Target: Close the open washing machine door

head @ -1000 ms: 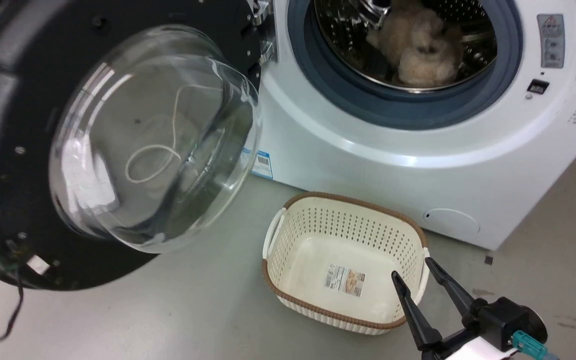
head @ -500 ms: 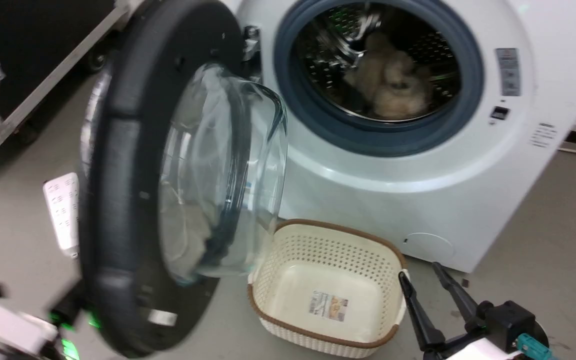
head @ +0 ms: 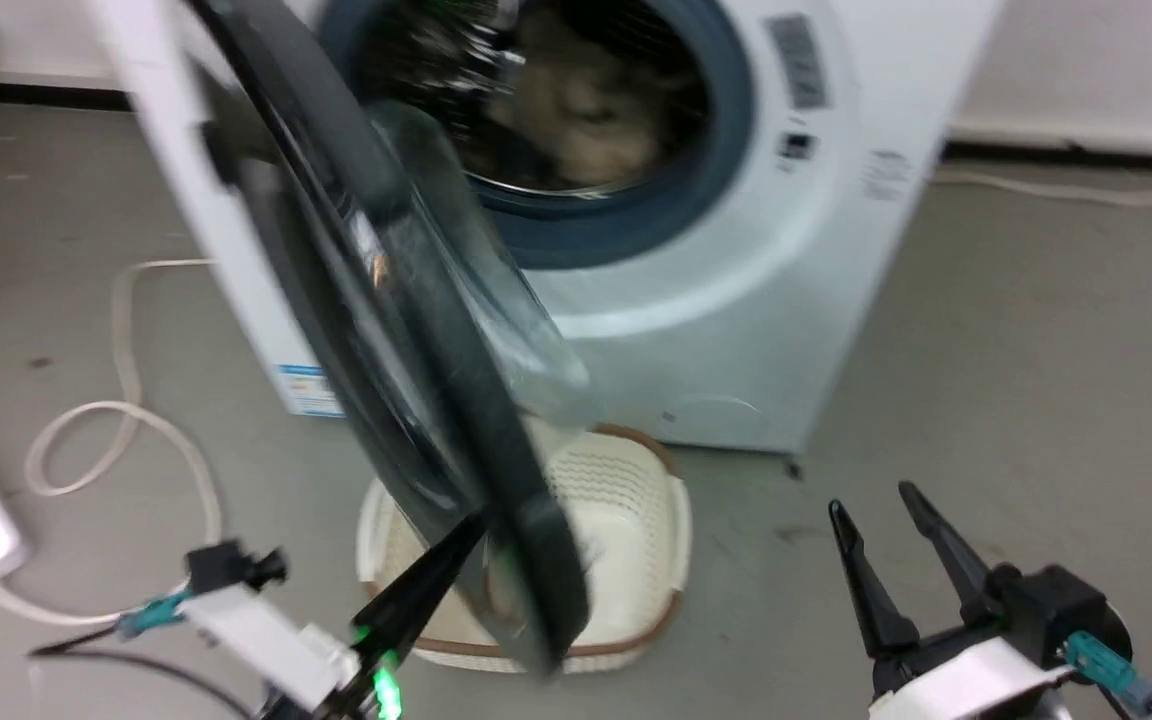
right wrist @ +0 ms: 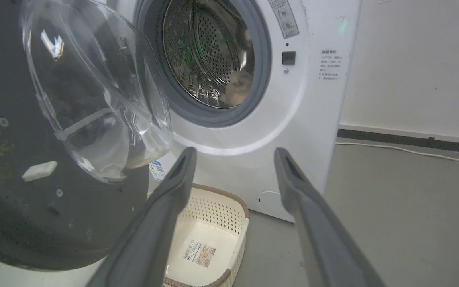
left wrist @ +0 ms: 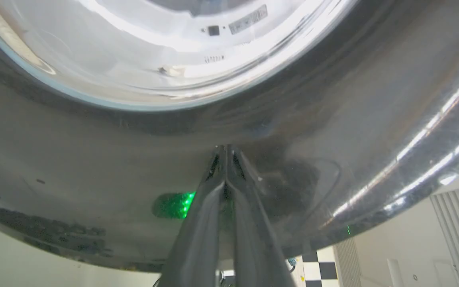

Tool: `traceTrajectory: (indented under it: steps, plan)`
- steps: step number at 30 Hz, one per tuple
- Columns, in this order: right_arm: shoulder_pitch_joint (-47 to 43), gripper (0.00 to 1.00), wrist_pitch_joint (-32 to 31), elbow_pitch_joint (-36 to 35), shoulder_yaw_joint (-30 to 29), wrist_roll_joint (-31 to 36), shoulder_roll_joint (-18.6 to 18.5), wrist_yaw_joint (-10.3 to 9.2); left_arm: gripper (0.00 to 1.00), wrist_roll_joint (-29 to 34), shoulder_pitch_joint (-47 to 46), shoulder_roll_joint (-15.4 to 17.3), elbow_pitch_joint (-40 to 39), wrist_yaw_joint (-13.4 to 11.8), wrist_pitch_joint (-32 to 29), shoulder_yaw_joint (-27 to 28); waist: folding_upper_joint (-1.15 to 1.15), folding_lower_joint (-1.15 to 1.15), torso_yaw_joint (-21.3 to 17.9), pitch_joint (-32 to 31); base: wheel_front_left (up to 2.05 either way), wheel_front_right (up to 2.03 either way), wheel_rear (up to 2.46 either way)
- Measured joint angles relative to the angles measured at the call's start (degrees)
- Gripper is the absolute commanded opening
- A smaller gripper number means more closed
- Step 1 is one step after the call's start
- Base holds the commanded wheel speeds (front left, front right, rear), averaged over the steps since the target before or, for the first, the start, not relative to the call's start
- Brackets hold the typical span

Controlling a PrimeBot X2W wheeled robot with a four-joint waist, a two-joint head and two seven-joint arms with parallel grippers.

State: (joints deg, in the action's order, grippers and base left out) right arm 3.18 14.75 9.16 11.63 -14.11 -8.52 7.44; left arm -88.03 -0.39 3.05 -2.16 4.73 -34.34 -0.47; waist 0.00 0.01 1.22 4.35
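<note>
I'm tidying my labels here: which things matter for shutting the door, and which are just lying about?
Job: washing machine door, washing machine, left gripper against the door's outer face.
Lying about: cream basket, pale hose on floor, fluffy item in drum, open right gripper.

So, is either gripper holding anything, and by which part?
Nothing is held. The left gripper, shut, has its tips against the door, on its outer face; the right gripper is open.

Nothing is legible: labels on the washing machine point(right wrist: 313, 119) and the basket point(right wrist: 217, 209) are too blurred.
</note>
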Motion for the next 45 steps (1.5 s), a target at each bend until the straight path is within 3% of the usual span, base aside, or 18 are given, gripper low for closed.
traceTrajectory:
  steps: [4, 9, 13, 17, 23, 27, 28, 29, 30, 35, 40, 45]
  plan:
    - [0.9, 1.0, 0.0, -0.2, 0.0, 0.0, 0.0, 0.0, 0.0, -0.7, -3.6, 0.0, 1.8, 0.5, 4.0, -3.4, 0.0, 0.0, -3.7, 1.7, 0.0, 0.0, 0.0]
    - [2.4, 1.0, 0.0, -0.5, -0.4, -0.6, 0.3, 0.0, 0.0, -1.4, -13.5, -0.1, 8.3, 1.2, 11.7, -7.6, 0.0, 0.01, -11.6, 5.5, 0.0, 0.0, 0.0]
    - [3.0, 1.0, 0.0, -0.4, -0.6, -0.8, 0.9, -0.01, 0.0, -1.7, -18.9, -0.3, 12.8, 1.5, 15.6, -7.9, 0.0, 0.01, -15.5, 7.3, 0.0, 0.0, 0.0]
    - [3.3, 1.0, 0.0, -0.1, -0.5, -1.1, 2.0, 0.0, 0.0, -2.3, -27.9, -0.3, 20.8, 1.9, 24.3, -7.4, 0.0, 0.01, -21.2, 9.7, 0.0, 0.0, 0.0]
    - [3.3, 1.0, 0.0, 0.2, -0.3, -1.1, 2.7, 0.0, 0.0, -3.0, -35.2, -0.3, 28.8, 2.3, 30.2, -8.5, 0.0, 0.01, -24.6, 11.2, 0.0, 0.0, 0.0]
    - [3.2, 1.0, 0.0, -0.2, -0.9, -1.0, 2.8, 0.0, 0.0, -3.3, -34.2, -0.2, 27.3, 2.5, 30.9, -9.8, 0.0, 0.0, -22.6, 9.6, 0.0, 0.0, 0.0]
    - [3.2, 1.0, 0.0, -0.4, -1.1, -1.0, 2.7, 0.0, 0.2, -2.8, -33.1, 0.0, 26.2, 2.5, 30.9, -10.2, 0.0, 0.0, -21.9, 9.3, 0.0, 0.0, 0.0]
    - [3.1, 1.0, 0.0, -0.6, -1.2, -1.0, 2.6, 0.0, 0.2, -2.2, -31.8, 0.2, 25.4, 2.5, 30.9, -10.7, 0.0, 0.0, -21.3, 8.9, 0.0, 0.0, 0.0]
    - [2.9, 1.0, 0.0, -0.8, -1.3, -1.0, 2.4, 0.0, 1.0, -1.4, -30.0, 0.7, 24.0, 2.5, 30.8, -11.4, 0.0, 0.0, -20.6, 8.4, 0.0, 0.0, 0.0]
    - [0.5, 1.0, 0.0, -1.1, -1.6, -0.9, 1.2, 0.0, 1.0, 5.7, -20.1, 5.1, 15.7, 2.5, 35.0, -15.2, 0.0, -0.01, -16.5, 5.5, 0.0, 0.0, 0.0]
    - [-2.0, 1.0, 0.0, -1.5, -1.9, -1.0, 0.3, 0.0, 1.0, 17.2, -11.6, 12.6, 10.1, 2.5, 45.2, -20.1, 0.0, -0.02, -11.8, 2.3, 0.0, 0.0, 0.0]
    - [-3.9, 1.0, 0.0, -2.1, -2.1, -1.0, 0.0, 0.0, 1.0, 32.9, -6.6, 16.3, 11.3, 2.2, 49.0, -18.0, 0.0, -0.02, -6.6, -0.6, 0.0, 0.0, 0.0]
